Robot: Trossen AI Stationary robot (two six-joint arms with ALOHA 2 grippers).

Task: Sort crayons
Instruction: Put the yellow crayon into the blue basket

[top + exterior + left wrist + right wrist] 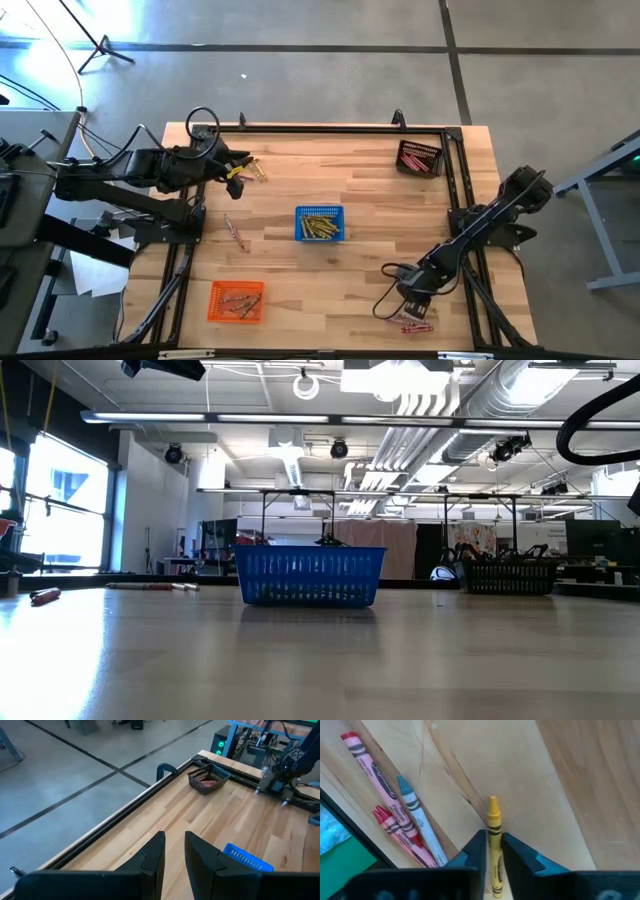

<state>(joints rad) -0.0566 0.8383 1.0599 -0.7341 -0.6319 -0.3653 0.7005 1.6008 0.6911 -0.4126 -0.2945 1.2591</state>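
My right gripper (494, 836) is low over the table's near right corner (410, 300), shut on a yellow crayon (493, 817). Beside it, several pink and red crayons (380, 795) and a white one with a blue tip (415, 815) lie along the table's edge (415, 322). My left gripper (175, 837) hangs high over the far left (240, 168), open by a narrow gap with nothing in it. Loose crayons (256, 170) lie under it, and more lie nearer (236, 232). My right gripper pinches the yellow crayon's wrapped shaft (494, 842), about halfway along, between its two fingers (476, 851). The fingers come steeply from above and lie across the crayon. Its pointed tip (492, 800) sticks out beyond them, and the crayon seems to lie flat on the wood.
A blue basket (320, 224) with yellow crayons stands mid-table. An orange basket (236, 301) sits near left, and a dark basket (419, 158) with red crayons far right. A black frame rail (320, 128) runs along the table's edges. Bare wood lies between the baskets.
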